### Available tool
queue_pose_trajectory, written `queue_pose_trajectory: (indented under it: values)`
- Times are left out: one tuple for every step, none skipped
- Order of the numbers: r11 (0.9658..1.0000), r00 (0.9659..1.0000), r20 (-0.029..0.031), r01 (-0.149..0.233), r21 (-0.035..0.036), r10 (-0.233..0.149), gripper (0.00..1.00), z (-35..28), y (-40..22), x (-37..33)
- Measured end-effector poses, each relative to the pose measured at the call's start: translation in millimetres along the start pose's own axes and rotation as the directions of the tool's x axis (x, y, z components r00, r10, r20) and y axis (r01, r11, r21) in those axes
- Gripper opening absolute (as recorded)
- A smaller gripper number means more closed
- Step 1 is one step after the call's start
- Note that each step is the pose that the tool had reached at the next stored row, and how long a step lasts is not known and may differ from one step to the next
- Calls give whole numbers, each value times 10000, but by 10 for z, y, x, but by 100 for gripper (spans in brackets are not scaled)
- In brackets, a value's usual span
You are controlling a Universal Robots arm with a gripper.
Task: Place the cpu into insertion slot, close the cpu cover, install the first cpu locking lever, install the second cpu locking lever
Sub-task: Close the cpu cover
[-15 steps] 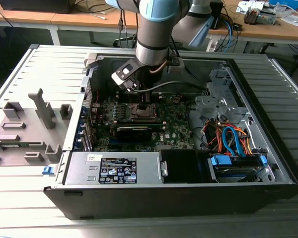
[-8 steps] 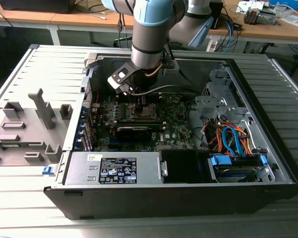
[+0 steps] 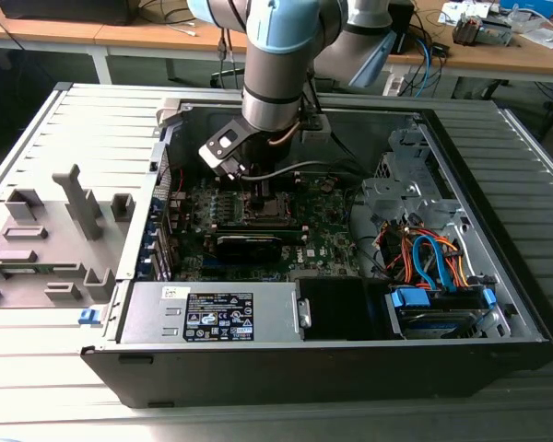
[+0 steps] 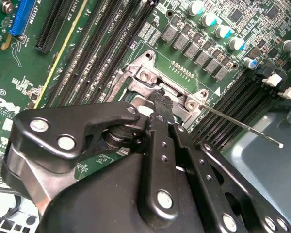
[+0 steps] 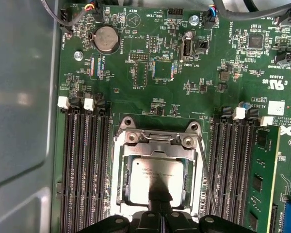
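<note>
**Q:** What do we see, reading the exterior view from its left?

**A:** A grey holder rack [image 3: 51, 235] lies at the left of the frame, and the open computer case [image 3: 498, 230] comes next. The gripper [image 3: 263, 189] is lowered over the green circuit board [image 3: 323, 230] at upper centre.

**Q:** How far along do we judge the task?

**A:** In the first wrist view the cpu [image 5: 153, 174] lies in the insertion slot [image 5: 126, 121]. The cpu cover [image 5: 157, 145] appears folded down around it. We judge the levers not yet fastened, because in the second wrist view a thin locking lever [image 4: 242, 127] stands free of the slot.

**Q:** And the claw?

**A:** It is clenched, with the fingertips together at the slot's rim and nothing between them. We cannot tell whether they touch the rim.

**Q:** Is there any writing?

**A:** There is white print across the board and a label on the power supply box [image 3: 217, 313]. We leave both unread.
</note>
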State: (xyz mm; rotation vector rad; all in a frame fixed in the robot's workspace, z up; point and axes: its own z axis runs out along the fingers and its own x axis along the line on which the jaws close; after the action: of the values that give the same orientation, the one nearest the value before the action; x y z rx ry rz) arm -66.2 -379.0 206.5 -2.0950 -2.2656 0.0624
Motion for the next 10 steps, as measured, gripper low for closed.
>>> queue_pose_trajectory:
  values:
    - [10000,10000,-2,0,-1,0,11,1,0,1]
    - [10000,10000,-4,0,-2,0,11,2,1,1]
    - [10000,10000,-5,1,-4,-1,11,1,1,1]
    - [10000,10000,-11,1,-9,-1,11,-9,1,2]
    - [10000,10000,-6,0,-5,0,11,-23,-1,1]
    - [10000,10000,-4,-1,-3,1,11,-38,-1,1]
    - [10000,10000,-5,1,-4,-1,11,-52,2,1]
    - [10000,10000,-6,1,-2,-1,11,-62,8,1]
    - [10000,10000,-15,0,12,0,11,-71,38,-1]
    - [10000,10000,-24,1,53,-1,11,-76,91,-6]
